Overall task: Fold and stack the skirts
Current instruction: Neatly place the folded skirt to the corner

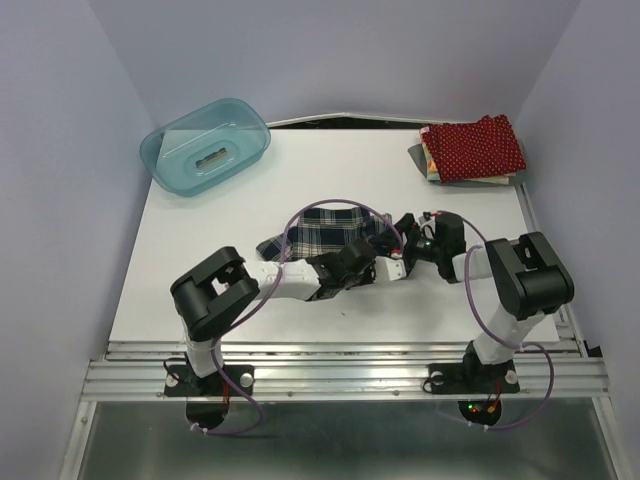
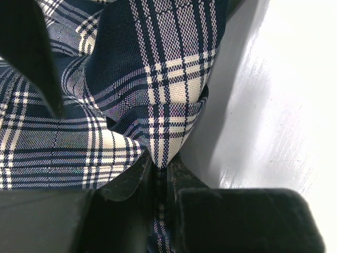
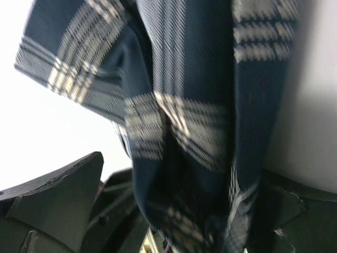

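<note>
Plaid skirt [image 1: 325, 228], woven navy-and-white check, lay crumpled mid-tabletop [image 1: 200, 250]; left gripper [image 2: 163, 174] clenched a pointed fold, right gripper [image 3: 181, 184] gaped, released, soft cloth draped between.

Four skirts in all: one plaid skirt [image 1: 325, 228] at the centre of the frame, and three folded in a pile at upper right, a red dotted skirt [image 1: 475, 147] on top of a floral skirt [image 1: 430, 165] (only its edge shows), with a grey skirt at the bottom. One teal bin [image 1: 205, 147], upper left. One white table [image 1: 200, 250]. Two robot arms across the lower frame: the left arm [image 1: 290, 280] and the right arm [image 1: 520, 275].
</note>
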### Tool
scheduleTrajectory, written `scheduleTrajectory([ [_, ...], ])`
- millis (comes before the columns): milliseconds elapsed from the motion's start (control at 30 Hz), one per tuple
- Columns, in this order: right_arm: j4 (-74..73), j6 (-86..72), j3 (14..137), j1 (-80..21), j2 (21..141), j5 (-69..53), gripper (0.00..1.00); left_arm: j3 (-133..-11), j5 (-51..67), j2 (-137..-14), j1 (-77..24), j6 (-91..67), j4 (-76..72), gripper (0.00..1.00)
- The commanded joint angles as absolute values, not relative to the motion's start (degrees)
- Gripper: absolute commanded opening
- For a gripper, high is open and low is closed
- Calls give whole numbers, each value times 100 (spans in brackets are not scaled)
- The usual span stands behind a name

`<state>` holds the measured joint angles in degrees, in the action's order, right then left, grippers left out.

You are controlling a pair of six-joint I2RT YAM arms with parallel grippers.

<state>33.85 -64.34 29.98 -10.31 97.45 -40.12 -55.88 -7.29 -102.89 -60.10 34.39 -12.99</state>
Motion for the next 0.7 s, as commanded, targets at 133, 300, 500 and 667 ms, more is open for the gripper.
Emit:
scheduleTrajectory([
  [133, 3973, -6223, 3506, -1327, 10318, -3314, 100, -5774, -159, -10116, -5915, 3366, -1248, 11],
  [300, 3753, -5627, 3796, -1441, 10406, -2989, 82, -5845, -36, -10169, -5836, 3357, -1257, 11],
  [500, 2936, -4914, 4236, -1494, 10257, -2751, 45, -6011, 202, -10222, -5590, 3103, -1283, 11],
  [667, 2374, -4281, 4798, -1494, 10213, -2856, 8, -6056, 167, -9950, -5502, 2848, -1126, 46],
])
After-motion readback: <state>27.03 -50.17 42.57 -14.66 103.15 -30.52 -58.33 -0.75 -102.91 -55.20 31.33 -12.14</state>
